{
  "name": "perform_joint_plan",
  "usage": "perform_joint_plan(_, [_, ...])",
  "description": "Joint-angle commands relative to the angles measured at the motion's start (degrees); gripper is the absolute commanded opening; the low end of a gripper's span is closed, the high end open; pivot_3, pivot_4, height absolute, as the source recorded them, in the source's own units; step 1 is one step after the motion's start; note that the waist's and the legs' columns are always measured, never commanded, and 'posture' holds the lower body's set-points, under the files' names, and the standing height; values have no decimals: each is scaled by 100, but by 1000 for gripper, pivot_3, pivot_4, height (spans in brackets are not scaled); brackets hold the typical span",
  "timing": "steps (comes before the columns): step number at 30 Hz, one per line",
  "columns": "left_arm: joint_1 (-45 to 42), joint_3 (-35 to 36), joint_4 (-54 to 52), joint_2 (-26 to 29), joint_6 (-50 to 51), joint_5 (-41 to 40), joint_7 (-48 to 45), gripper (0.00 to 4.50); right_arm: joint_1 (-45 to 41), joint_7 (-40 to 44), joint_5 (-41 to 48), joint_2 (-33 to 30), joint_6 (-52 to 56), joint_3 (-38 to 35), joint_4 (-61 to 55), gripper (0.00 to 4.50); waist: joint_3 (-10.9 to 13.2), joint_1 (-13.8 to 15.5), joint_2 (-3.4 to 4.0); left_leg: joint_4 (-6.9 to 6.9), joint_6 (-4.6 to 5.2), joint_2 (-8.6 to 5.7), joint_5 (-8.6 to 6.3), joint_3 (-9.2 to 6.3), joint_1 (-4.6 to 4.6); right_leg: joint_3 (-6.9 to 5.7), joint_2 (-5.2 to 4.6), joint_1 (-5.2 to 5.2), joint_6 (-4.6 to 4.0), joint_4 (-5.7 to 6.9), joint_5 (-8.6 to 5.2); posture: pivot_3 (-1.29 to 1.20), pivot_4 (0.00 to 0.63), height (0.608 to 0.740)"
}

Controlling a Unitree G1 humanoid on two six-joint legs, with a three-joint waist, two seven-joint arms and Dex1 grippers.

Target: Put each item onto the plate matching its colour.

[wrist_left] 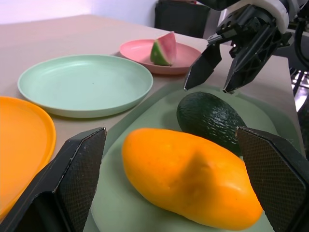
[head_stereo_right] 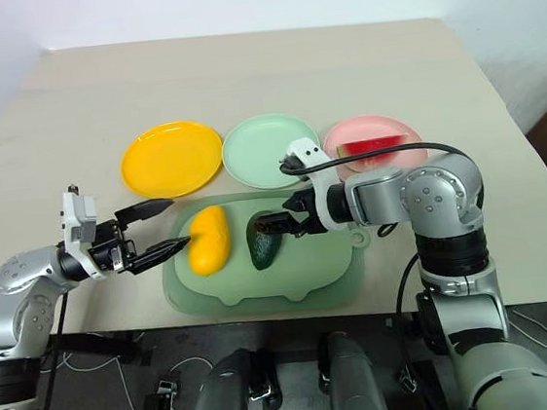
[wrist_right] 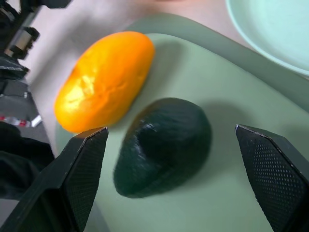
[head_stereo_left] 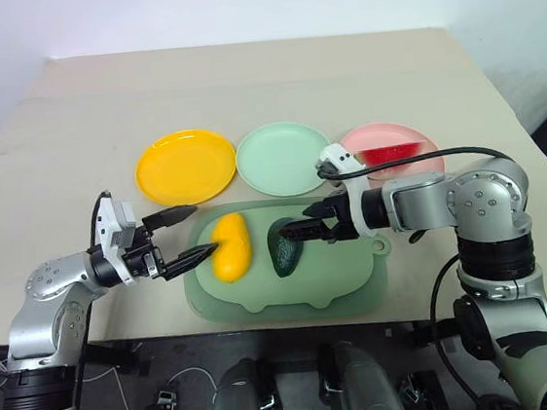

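While the far half of the tabletop [head_stereo_left: 241,81] sits wide open, the pale green tray [head_stereo_left: 293,296] hugs the near edge, holding the mango [head_stereo_left: 230,246] and avocado [head_stereo_left: 287,248]. Left gripper [head_stereo_left: 187,238] gapes beside the mango; right gripper [head_stereo_left: 300,229] is released over the avocado. Watermelon wedge [head_stereo_left: 392,153] lies on the pink plate [head_stereo_left: 426,162]; yellow plate [head_stereo_left: 185,165] and mint plate [head_stereo_left: 282,158] hold nothing.

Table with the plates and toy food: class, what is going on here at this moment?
A two-armed robot is sorting toy food by colour. The watermelon wedge already lies on the pink plate. The yellow fruit and the avocado lie on the pale green tray. The left gripper is open beside the yellow fruit; the right gripper is open just above the avocado. The orange-yellow plate and mint green plate are empty.
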Motion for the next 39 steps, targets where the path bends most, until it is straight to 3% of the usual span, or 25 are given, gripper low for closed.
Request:
perform_joint_plan(1, [0, 129, -109, 18, -121, -22, -5, 4500, -160, -500, 401, 160, 38, 20, 186, 4453, 0, 7, 0, 0, 0, 0, 0, 0, 0, 0, 0, 0, 0, 0, 0, 0, 150, 696])
perform_joint_plan(15, [-12, 78, -356, -4, 35, -41, 213, 4500, -199, -666, 41, 259, 38, 674, 376, 4453, -2, -1, 1, 0, 0, 1, 1, 2, 1, 1, 5, 2, 1, 2, 0, 0, 150, 696])
perform_joint_plan(20, [-50, 67, -281, -15, 42, -31, 231, 4500, -355, -467, 2, 160, 38, 527, 186, 3336, -2, 3, 1, 0, 0, 1, 1, 2, 1, 1, 5, 2, 1, 2, 0, 0, 150, 696])
perform_joint_plan(27, [-32, 108, -239, 5, 11, -27, 230, 4500, -1088, -22, -164, -98, -158, -81, 320, 3302, -2, 2, 1, 1, 1, 1, 1, 2, 1, 1, 5, 1, 1, 2, 0, 0, 150, 696])
perform_joint_plan(30, [-5, 131, -254, -5, 16, -48, 247, 4500, -1439, 193, -581, -138, -611, -125, 822, 3302, -2, -3, 1, 0, 1, 3, 1, 3, 2, 1, 8, 1, 1, 3, 0, 0, 150, 696])
perform_joint_plan(39, [150, 204, -424, 21, 25, -84, 312, 4500, -2534, 1521, -3127, 84, -3760, 1054, 4451, 3302, -1, -104, 2, -1, 1, 0, 2, 15, 3, 1, 13, -1, 6, 11, -2, 0, 150, 696])
